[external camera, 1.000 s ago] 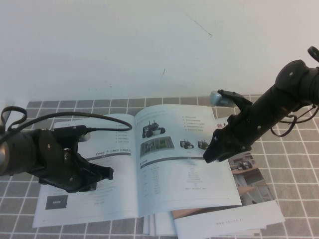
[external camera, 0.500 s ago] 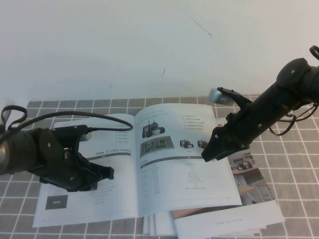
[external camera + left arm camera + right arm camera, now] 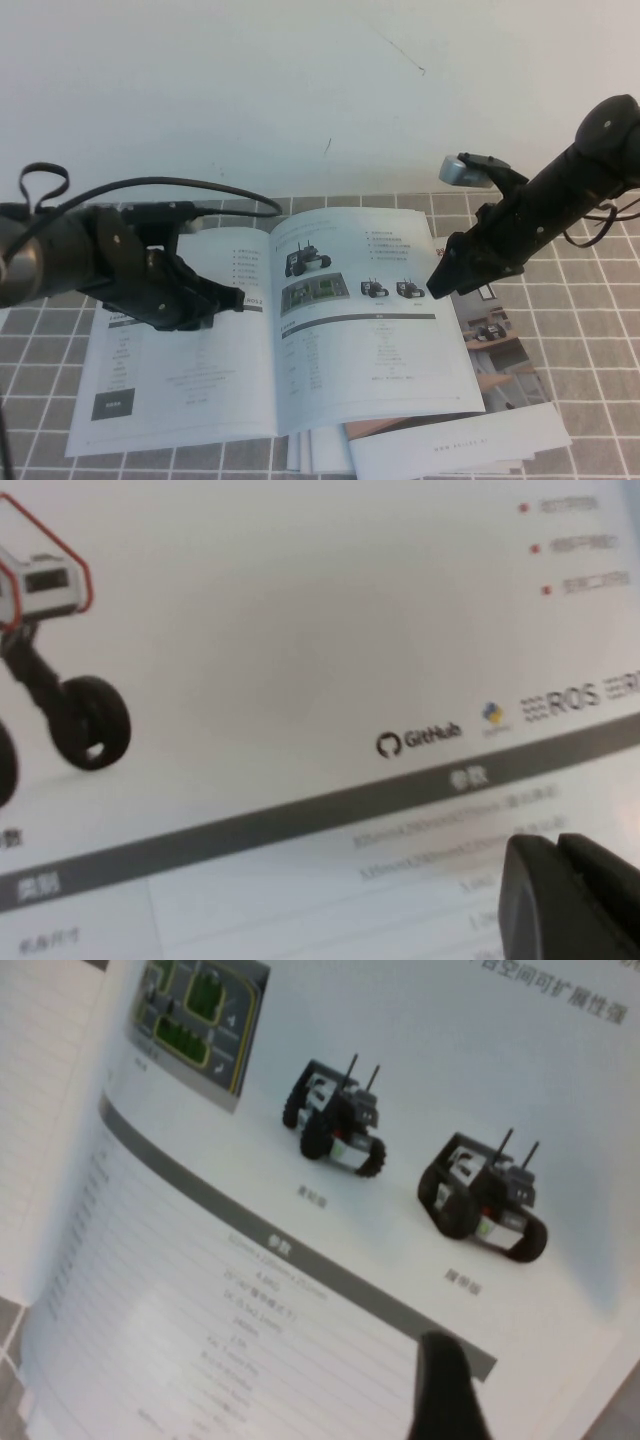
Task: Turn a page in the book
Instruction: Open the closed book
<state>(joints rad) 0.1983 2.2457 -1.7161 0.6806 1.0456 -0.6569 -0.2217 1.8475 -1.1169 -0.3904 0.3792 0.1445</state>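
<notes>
The book point(image 3: 200, 370) lies open and flat on the grey checked cloth. Its right-hand page point(image 3: 380, 345) shows black wheeled-robot photos over a spec table, and it also shows in the right wrist view point(image 3: 300, 1080). My right gripper point(image 3: 438, 284) is shut, its tip just over that page's outer edge; in the right wrist view it point(image 3: 445, 1390) shows as one dark tip above the grey table bar. My left gripper point(image 3: 236, 298) is shut and empty, hovering over the left-hand page point(image 3: 300, 630), with its closed tips point(image 3: 575, 890) above the printed table.
A brochure with a brown room photo point(image 3: 505, 350) lies under the book's right side. Loose white sheets point(image 3: 470, 440) stick out at the front right. The grey tiled cloth point(image 3: 590, 380) ends at a white wall behind. A black cable point(image 3: 150, 185) arcs off the left arm.
My left arm has risen and moved back and slightly right over the left page. My right gripper has drawn back right, from inside the right page to its outer edge. The page stays flat.
</notes>
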